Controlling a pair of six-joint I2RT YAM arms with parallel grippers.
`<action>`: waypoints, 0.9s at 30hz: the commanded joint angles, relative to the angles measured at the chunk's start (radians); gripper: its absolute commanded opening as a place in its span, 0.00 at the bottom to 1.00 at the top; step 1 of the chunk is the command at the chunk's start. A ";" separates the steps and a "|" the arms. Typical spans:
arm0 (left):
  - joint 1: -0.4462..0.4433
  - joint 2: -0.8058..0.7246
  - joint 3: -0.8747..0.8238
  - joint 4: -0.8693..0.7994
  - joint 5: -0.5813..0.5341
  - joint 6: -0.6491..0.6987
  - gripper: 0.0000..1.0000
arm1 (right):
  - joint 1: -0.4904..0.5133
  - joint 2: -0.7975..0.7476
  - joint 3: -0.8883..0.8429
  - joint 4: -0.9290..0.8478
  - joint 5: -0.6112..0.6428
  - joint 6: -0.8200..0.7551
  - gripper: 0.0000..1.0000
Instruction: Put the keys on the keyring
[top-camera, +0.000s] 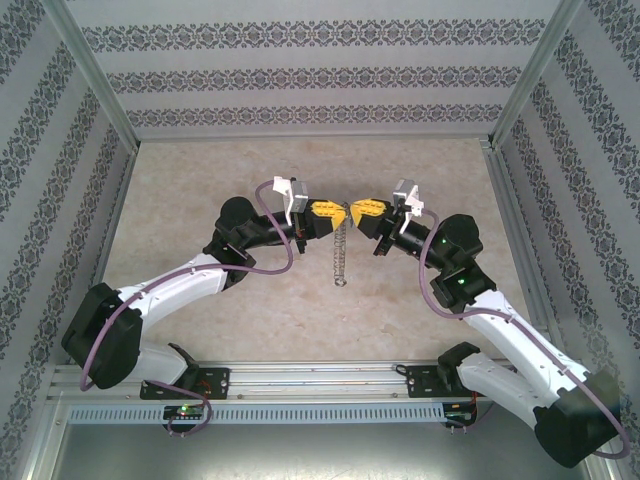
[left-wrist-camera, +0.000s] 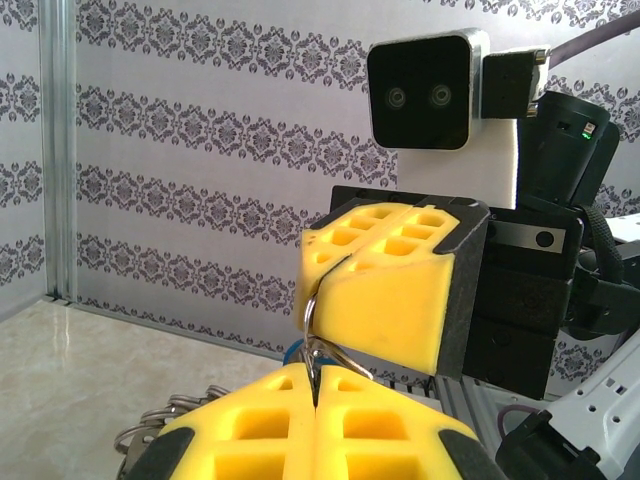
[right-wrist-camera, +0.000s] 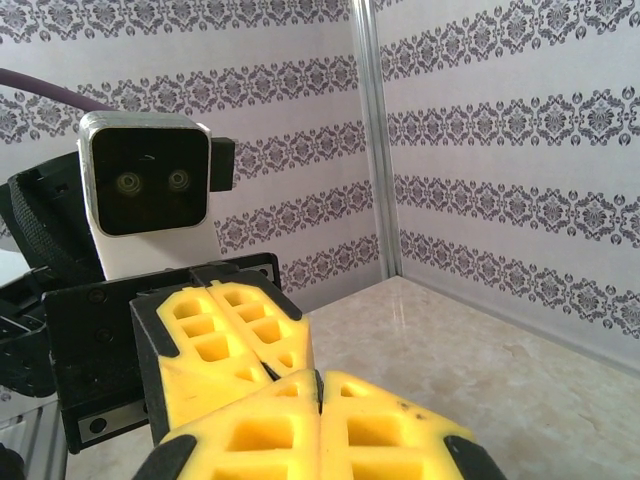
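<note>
Above the middle of the table my left gripper (top-camera: 343, 212) and right gripper (top-camera: 355, 211) almost meet tip to tip, both shut. In the left wrist view the thin silvery keyring (left-wrist-camera: 311, 310) runs from the seam of my left gripper (left-wrist-camera: 315, 375) up into the seam of the right gripper (left-wrist-camera: 318, 285). A sliver of the key's blue head (left-wrist-camera: 292, 351) peeks out behind the ring at the left fingertips; what holds it is hidden. The ring's chain (top-camera: 340, 258) hangs straight down below the grippers. In the right wrist view the right gripper (right-wrist-camera: 320, 378) almost touches the left fingers (right-wrist-camera: 225, 335).
The marble-look table (top-camera: 200, 190) is boxed in by patterned walls (top-camera: 300, 80) and aluminium posts (top-camera: 525, 75). A metal rail (top-camera: 320, 380) with both arm bases runs along the near edge. Chain coils (left-wrist-camera: 165, 420) bunch beside my left fingers.
</note>
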 joint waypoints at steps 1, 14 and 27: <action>-0.036 -0.047 0.037 0.055 0.051 0.012 0.00 | -0.014 0.020 0.005 0.008 -0.001 0.008 0.00; -0.041 -0.034 0.045 0.064 0.049 0.012 0.00 | 0.012 0.042 0.005 -0.011 -0.015 -0.003 0.00; -0.041 -0.046 0.046 0.090 0.049 0.002 0.00 | -0.061 0.004 -0.053 -0.031 0.010 0.024 0.00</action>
